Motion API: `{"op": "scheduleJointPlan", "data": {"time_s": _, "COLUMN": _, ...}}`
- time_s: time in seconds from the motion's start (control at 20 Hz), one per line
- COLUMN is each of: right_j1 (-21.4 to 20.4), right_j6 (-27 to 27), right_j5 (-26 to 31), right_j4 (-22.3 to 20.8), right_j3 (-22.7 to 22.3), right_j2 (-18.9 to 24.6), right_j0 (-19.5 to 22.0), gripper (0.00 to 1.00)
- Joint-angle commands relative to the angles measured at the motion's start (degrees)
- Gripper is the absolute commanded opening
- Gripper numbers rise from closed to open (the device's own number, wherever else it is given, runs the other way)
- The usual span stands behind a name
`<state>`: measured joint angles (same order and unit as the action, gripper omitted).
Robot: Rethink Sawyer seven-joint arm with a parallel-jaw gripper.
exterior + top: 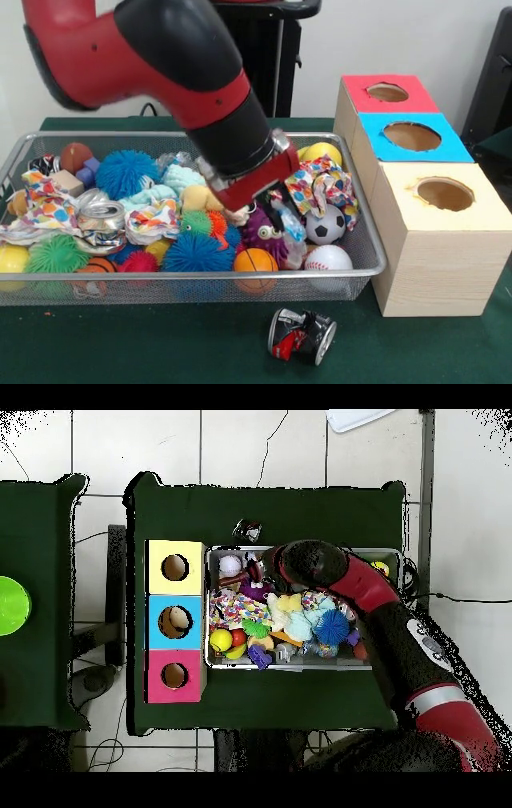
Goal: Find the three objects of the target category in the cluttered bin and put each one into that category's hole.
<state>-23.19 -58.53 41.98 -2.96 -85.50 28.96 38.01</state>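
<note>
Wire-mesh bin (364, 240) on the green bench (200, 344), crowded with spiky rubber balls, an orange mini basketball (256, 261), a baseball (328, 258), a small soccer ball (326, 225), crumpled patterned wrappers (324, 186) and a crushed silver can (102, 216). Reaching down into the bin's middle, the gripper (280, 212), low among the clutter beside a purple spiky toy (260, 232); jaws nearly closed, pinched on a piece of clear plastic. Just beside the bin, a wooden box (432, 264) with three round holes on red, blue and cream tops. On the bench outside the bin's front wall, another crushed can (302, 334), red and black, lying on its side.
</note>
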Motion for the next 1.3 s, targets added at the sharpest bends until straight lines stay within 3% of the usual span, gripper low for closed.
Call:
{"op": "scheduleJointPlan", "data": {"time_s": 0.05, "right_j1": -11.61, "right_j6": -12.00, "right_j5": 5.57, "right_j4": 0.06, "right_j3": -6.78, "right_j2": -3.63, "right_j0": -3.22, "gripper": 0.00}}
{"op": "scheduleJointPlan", "data": {"time_s": 0.35, "right_j1": -20.92, "right_j6": -22.23, "right_j5": 5.83, "right_j4": 0.78, "right_j3": -10.27, "right_j2": -12.53, "right_j0": -12.84, "gripper": 0.00}}
{"op": "scheduleJointPlan", "data": {"time_s": 0.65, "right_j1": -25.80, "right_j6": -28.45, "right_j5": 6.75, "right_j4": 3.62, "right_j3": -13.71, "right_j2": -18.74, "right_j0": -20.72, "gripper": 0.00}}
{"op": "scheduleJointPlan", "data": {"time_s": 1.0, "right_j1": -30.46, "right_j6": -32.29, "right_j5": 7.25, "right_j4": 5.65, "right_j3": -17.83, "right_j2": -23.40, "right_j0": -27.18, "gripper": 0.00}}
{"op": "scheduleJointPlan", "data": {"time_s": 1.3, "right_j1": -34.90, "right_j6": -31.22, "right_j5": 8.09, "right_j4": 5.38, "right_j3": -22.54, "right_j2": -25.55, "right_j0": -29.02, "gripper": 0.00}}
